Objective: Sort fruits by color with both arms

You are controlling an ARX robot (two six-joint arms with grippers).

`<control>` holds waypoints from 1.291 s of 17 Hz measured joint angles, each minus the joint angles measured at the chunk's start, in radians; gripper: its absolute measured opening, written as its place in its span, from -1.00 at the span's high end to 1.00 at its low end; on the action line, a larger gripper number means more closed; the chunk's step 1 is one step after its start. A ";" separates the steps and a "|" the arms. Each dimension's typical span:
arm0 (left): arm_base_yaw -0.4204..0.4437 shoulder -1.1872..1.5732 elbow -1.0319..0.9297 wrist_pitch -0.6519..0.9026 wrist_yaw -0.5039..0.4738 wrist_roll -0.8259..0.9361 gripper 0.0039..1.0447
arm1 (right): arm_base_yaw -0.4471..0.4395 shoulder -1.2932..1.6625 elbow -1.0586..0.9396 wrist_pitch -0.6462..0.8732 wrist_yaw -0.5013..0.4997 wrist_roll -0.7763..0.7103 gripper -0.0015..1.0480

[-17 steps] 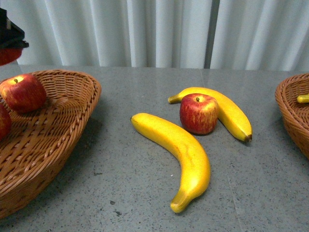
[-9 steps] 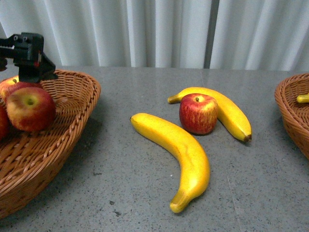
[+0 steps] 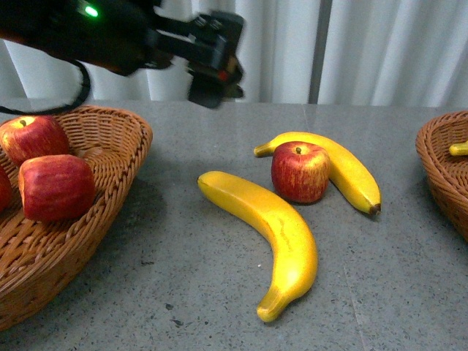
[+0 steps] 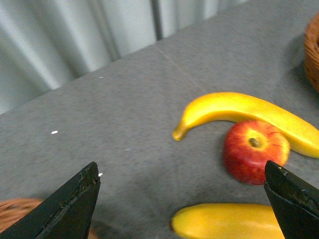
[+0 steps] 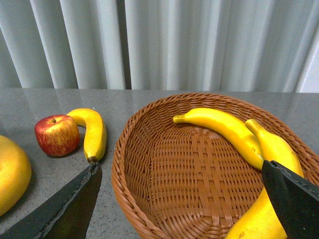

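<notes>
Claw (image 3: pixel 221 93) of left arm now past basket (image 3: pixel 136 134), empty

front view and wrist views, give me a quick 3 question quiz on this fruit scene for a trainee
1. True or false: the left pincer is holding an apple.
2. How many bananas lie directly on the table? A) one B) two C) four
3. Fill in: the left basket holds only ____.

Key: 1 false, it is open and empty. 2 B. 3 apples.
</notes>
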 joint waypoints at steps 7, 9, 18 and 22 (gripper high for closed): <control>-0.138 0.184 0.076 0.005 0.089 0.068 -0.88 | 0.000 0.000 0.000 0.000 0.000 0.000 -0.87; -0.140 0.212 0.116 0.010 0.095 0.108 -0.88 | 0.000 0.000 0.000 0.000 0.000 0.000 -0.87; -0.104 0.361 0.197 0.007 0.143 0.202 -0.88 | 0.000 0.000 0.000 0.000 0.000 0.000 -0.87; -0.093 0.438 0.255 0.013 0.186 0.212 -0.88 | 0.000 0.000 0.000 0.000 0.000 0.000 -0.87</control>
